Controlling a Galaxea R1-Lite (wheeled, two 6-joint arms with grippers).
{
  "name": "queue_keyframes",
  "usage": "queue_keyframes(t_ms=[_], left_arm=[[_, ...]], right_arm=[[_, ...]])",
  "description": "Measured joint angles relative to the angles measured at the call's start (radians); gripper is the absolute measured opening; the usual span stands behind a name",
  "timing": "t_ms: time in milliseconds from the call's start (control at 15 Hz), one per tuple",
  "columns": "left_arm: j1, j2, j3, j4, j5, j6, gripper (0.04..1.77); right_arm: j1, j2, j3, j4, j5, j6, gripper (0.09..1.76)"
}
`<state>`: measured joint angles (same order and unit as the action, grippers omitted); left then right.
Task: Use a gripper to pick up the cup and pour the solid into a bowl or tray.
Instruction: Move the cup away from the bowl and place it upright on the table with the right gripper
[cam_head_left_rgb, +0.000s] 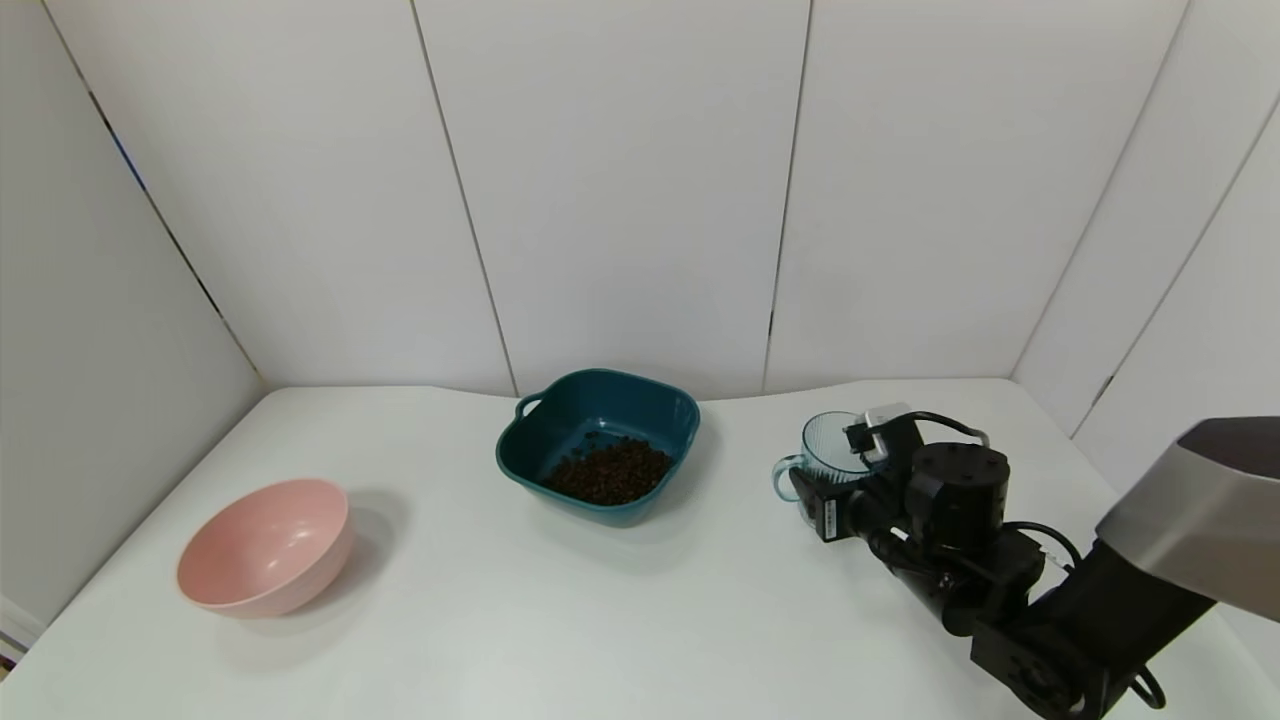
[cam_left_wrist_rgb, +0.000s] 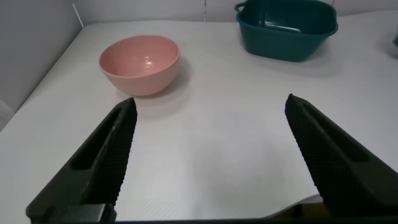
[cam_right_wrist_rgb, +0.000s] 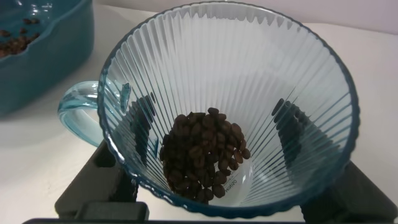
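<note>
The light-blue ribbed cup (cam_head_left_rgb: 830, 447) is held upright at the right of the table, its loop handle toward the teal basin. My right gripper (cam_head_left_rgb: 846, 466) is shut on the cup, one finger on each side of its lower wall. In the right wrist view the cup (cam_right_wrist_rgb: 311, 81) fills the picture, with a heap of brown beans (cam_right_wrist_rgb: 202, 152) on its bottom and a finger (cam_right_wrist_rgb: 144, 121) showing through its wall. The teal basin (cam_head_left_rgb: 655, 405) sits mid-table and holds a heap of beans (cam_head_left_rgb: 610, 470). My left gripper (cam_left_wrist_rgb: 208, 109) is open and empty over bare table.
A round pink bowl (cam_head_left_rgb: 265, 545) stands at the front left and also shows in the left wrist view (cam_left_wrist_rgb: 140, 62). The teal basin's side (cam_left_wrist_rgb: 286, 37) shows beyond it there. White walls close off the back and sides of the table (cam_head_left_rgb: 640, 620).
</note>
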<state>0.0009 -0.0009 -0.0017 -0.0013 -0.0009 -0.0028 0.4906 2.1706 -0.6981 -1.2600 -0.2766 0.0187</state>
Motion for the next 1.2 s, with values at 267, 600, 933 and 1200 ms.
queue_keyframes(t_ms=[267, 600, 933, 1200], left_arm=[[0.0, 0.0, 0.0, 0.0, 0.0, 0.0, 1.72], [0.0, 0.0, 0.0, 0.0, 0.0, 0.0, 1.72], [0.0, 0.0, 0.0, 0.0, 0.0, 0.0, 1.72], [0.0, 0.0, 0.0, 0.0, 0.0, 0.0, 1.72]], right_arm=[[0.0, 0.05, -0.003, -0.029, -0.006, -0.002, 1.38], [-0.001, 0.066, -0.006, -0.026, -0.004, -0.002, 1.44], [-0.005, 0.057, 0.004, -0.024, 0.004, -0.004, 1.57], [-0.008, 0.002, 0.034, 0.02, 0.071, -0.005, 1.63]])
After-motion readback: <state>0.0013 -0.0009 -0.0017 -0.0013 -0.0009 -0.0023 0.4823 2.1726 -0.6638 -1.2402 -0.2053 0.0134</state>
